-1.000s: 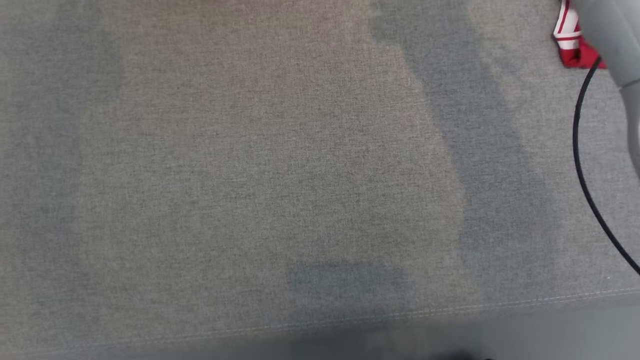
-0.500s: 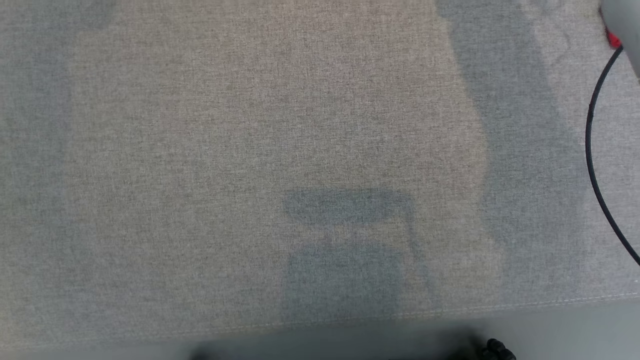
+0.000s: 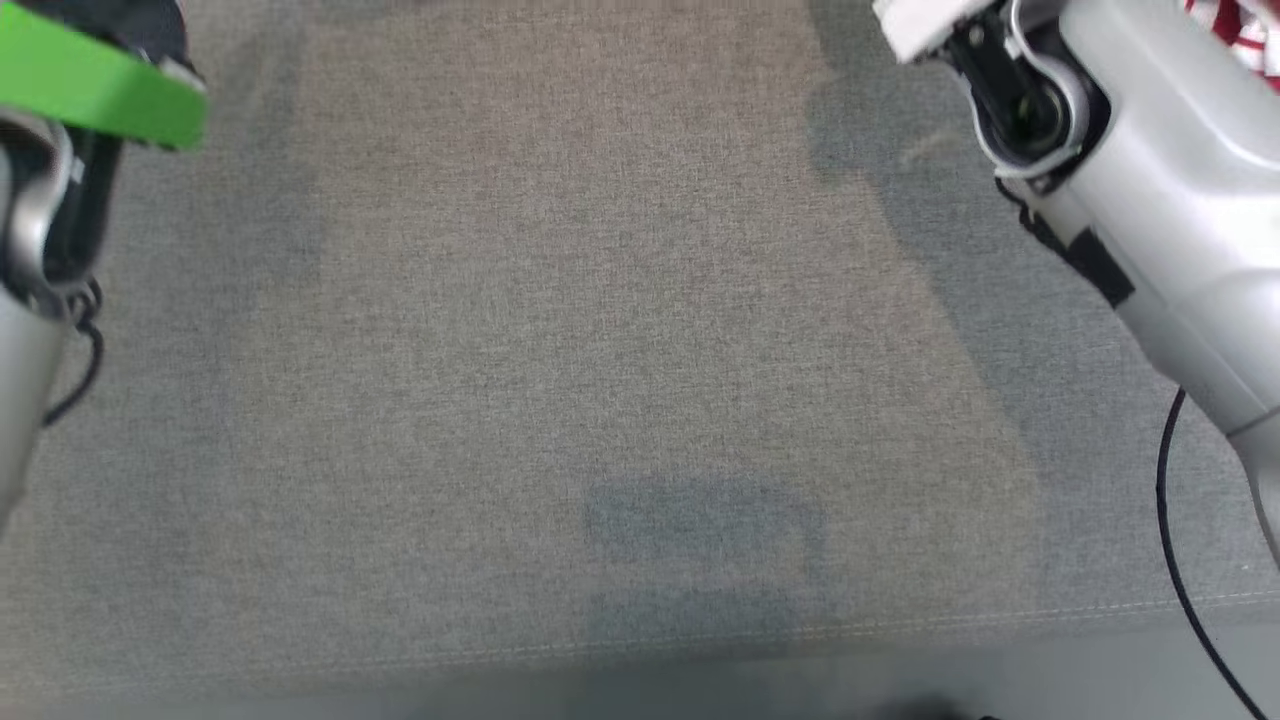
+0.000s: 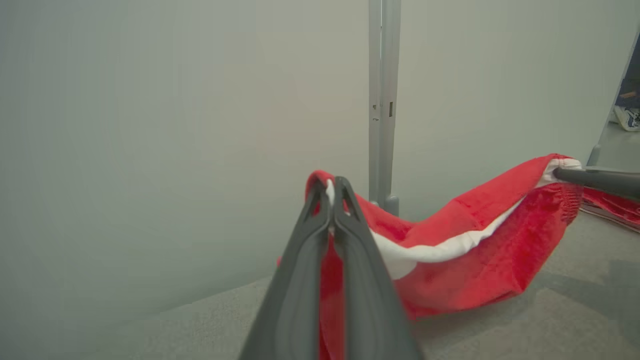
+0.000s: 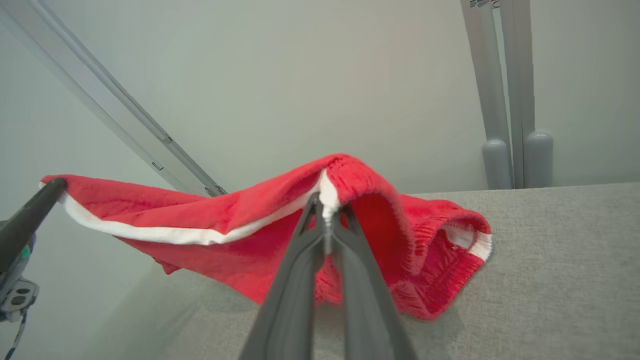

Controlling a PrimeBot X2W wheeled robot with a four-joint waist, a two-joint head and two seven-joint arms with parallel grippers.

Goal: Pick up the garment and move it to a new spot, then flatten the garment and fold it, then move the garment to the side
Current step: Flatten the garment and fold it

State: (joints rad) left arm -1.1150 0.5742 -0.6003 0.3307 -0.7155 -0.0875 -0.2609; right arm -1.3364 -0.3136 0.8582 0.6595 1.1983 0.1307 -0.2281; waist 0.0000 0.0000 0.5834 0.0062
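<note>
2 pairs of jaws clamp the garment (image 5: 200, 220), sagging between them; a harder pull apart could slip those thin bites.

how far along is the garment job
Done: pickup. The garment hangs stretched between left jaws and right jaws, both shut on its white-trimmed edge. In hand: probably carrying it to a new spot on the grey surface. Left: flattening, folding, moving it aside.
</note>
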